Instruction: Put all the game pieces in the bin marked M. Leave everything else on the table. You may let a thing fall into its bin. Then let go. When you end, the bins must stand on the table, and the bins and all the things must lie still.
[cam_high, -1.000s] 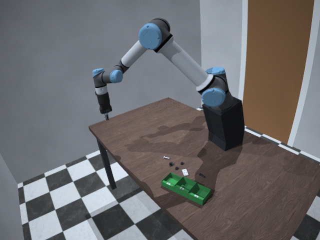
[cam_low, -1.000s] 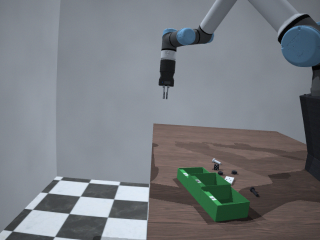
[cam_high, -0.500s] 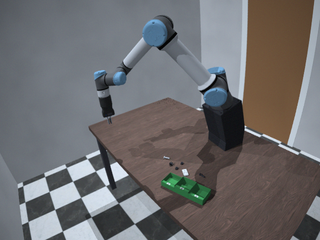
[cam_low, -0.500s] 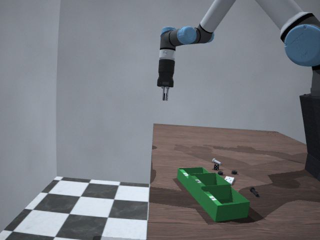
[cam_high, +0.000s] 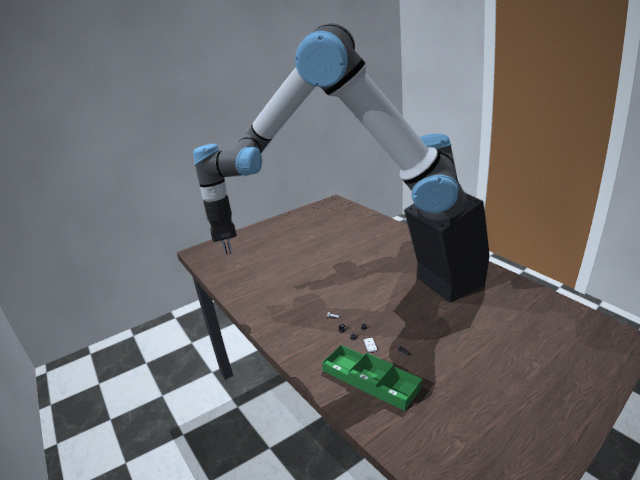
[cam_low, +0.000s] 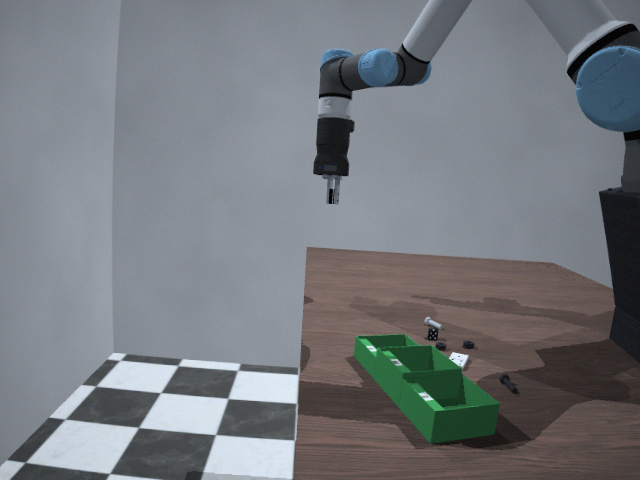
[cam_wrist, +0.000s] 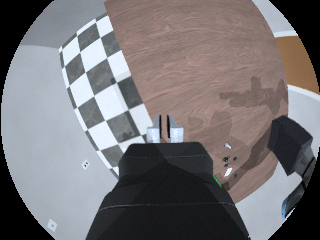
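My gripper (cam_high: 226, 252) (cam_low: 332, 202) (cam_wrist: 164, 122) is open by a narrow gap with nothing in it, high above the table's far left part, well away from the small things. A black die with white dots (cam_high: 342, 327) (cam_low: 432, 334) (cam_wrist: 226, 159) lies on the table. A small black disc (cam_high: 353, 336) (cam_low: 440, 345) lies close to it, and another black disc (cam_high: 363, 326) (cam_low: 468, 344) farther right. A white domino (cam_high: 370, 345) (cam_low: 459, 360) (cam_wrist: 228, 172) lies flat by the bins. The middle green bin (cam_high: 366, 385) (cam_low: 390, 375) has a tiny label that looks like M.
A silver bolt (cam_high: 332, 315) (cam_low: 433, 323) (cam_wrist: 227, 145) lies behind the die. A black bolt (cam_high: 404, 350) (cam_low: 508, 383) lies right of the domino. A green bin (cam_high: 334, 371) and another green bin (cam_high: 402, 400) flank the middle one, near the table's front edge.
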